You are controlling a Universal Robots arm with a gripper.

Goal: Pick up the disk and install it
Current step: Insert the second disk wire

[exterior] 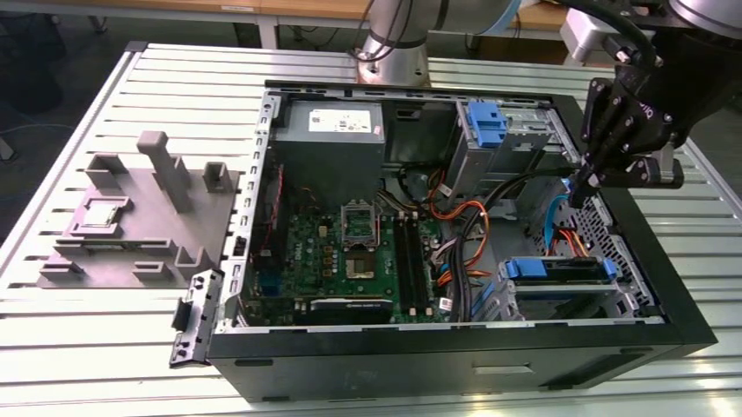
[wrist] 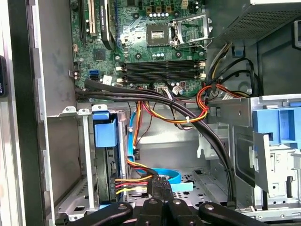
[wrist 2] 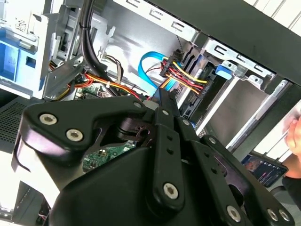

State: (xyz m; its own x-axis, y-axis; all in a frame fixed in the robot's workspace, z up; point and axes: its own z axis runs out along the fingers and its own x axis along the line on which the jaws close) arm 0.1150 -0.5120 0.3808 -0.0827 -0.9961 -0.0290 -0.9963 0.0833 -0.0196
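Black robot gripper (exterior: 588,181), fingers pressed together and holding nothing, hangs to one side of the blue-railed silver-grey disk (exterior: 559,269), already seated in its bay.

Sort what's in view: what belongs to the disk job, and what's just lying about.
Job in hand:
- the disk, sitting in the drive bay
- the gripper, shut, to one side of the disk
- the computer case

Lying about:
- grey fixture block on the table
- small square chip on that block
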